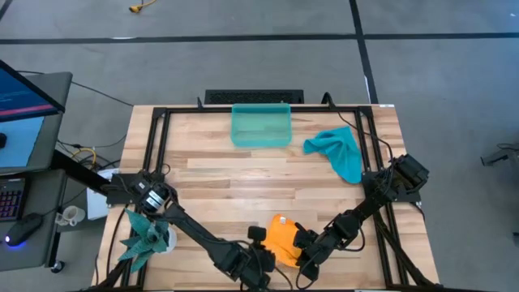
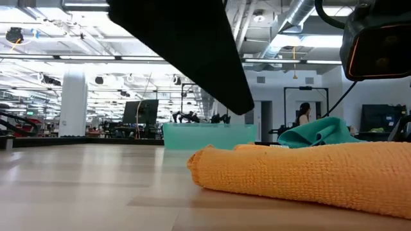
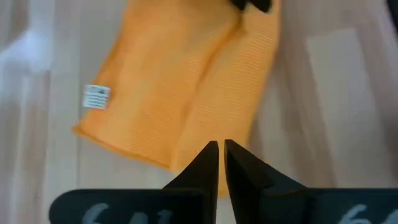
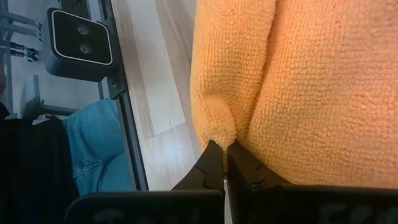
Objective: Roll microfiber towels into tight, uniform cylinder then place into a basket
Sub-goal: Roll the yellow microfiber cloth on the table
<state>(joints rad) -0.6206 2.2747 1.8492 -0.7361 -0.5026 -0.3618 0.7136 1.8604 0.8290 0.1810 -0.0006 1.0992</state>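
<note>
The orange towel point(image 1: 282, 240) lies folded on the wooden table point(image 1: 243, 174) near its front edge, with both grippers at it from opposite sides. The left gripper point(image 3: 221, 149) has its two dark fingers point(image 3: 208, 163) drawn almost together, only a thin slit between them; their tips sit over the near hem of the towel, and whether any cloth is caught between them cannot be told. Ahead of those fingers the towel stretches away in two overlapping layers, a small white label point(image 3: 96, 97) showing off to one side near a corner.

The right gripper point(image 4: 222, 148) is closed on the orange towel, a small pucker of terry cloth pinched between its tips where two folds of the fabric meet. Beyond those fingers, past the towel's edge, run a strip of bare wood and a bar of the black metal frame point(image 1: 154, 134).

The teal towel point(image 1: 339, 152) lies crumpled and well apart from both grippers, at the table's right side, draped against the frame. The basket point(image 1: 261, 124) stands at the far edge of the table, far from the fingers. In the low view a dark finger of the left gripper crosses the upper part of the scene, partly blocking the room behind. A spiky teal plant point(image 1: 144, 237) sits by the left arm's base.
</note>
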